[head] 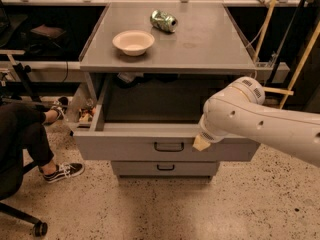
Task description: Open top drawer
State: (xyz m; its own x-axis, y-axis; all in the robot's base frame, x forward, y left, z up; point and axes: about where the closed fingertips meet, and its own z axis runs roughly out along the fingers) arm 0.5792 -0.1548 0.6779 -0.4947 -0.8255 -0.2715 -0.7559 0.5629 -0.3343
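Observation:
The top drawer of the grey metal cabinet stands pulled out towards me. Its deep grey box is open to view and holds a white item and dark things at the back. Its small black bar handle sits at the centre of the front. My white arm reaches in from the right, over the drawer's right front corner. My gripper is mostly hidden behind the arm; only a tan tip shows at the drawer front's top edge, right of the handle. The narrower middle drawer below is closed.
A cream bowl and a crushed green can lie on the cabinet top. A seated person's legs and sneaker are at the left, with a chair wheel. Wooden poles lean at the right.

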